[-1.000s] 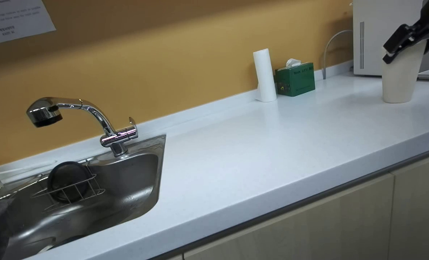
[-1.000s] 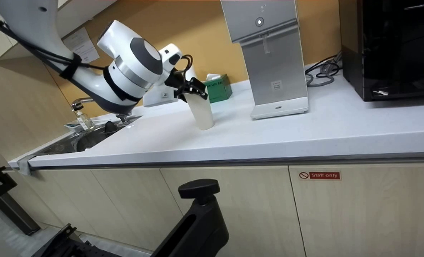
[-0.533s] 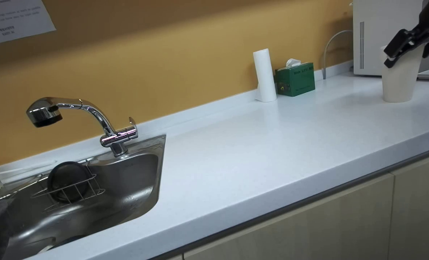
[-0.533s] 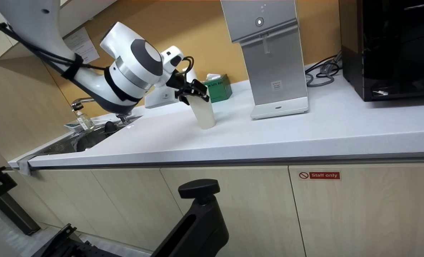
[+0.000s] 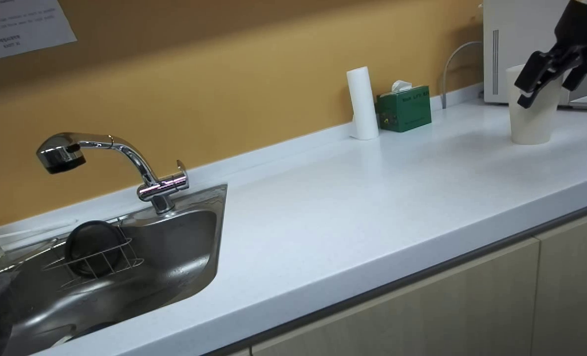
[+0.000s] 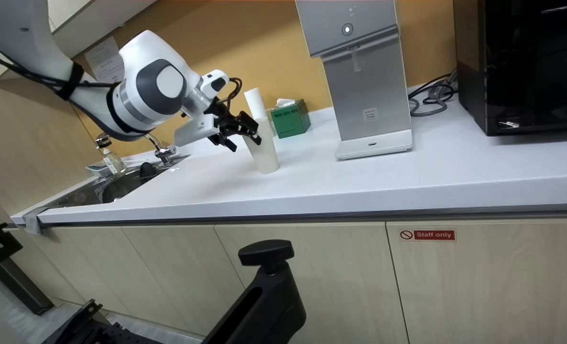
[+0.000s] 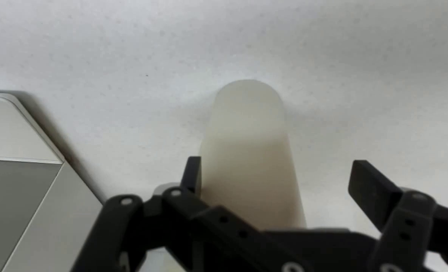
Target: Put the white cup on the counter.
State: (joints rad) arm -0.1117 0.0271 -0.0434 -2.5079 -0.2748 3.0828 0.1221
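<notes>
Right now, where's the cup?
In an exterior view, the cup stands on the counter near the picture's right edge, right of the tissue box. In the wrist view, it shows between the tips of the open hand.

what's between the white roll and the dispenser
The green tissue box, in both exterior views; in an exterior view a grey cable or hose shows there too.

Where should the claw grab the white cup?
I'd pinch the white cup by opposite sides, a bit below its top, bringing the open claw down from above. It stands upright on the counter and narrows downward, so its wider top should help stop it slipping through.
</notes>
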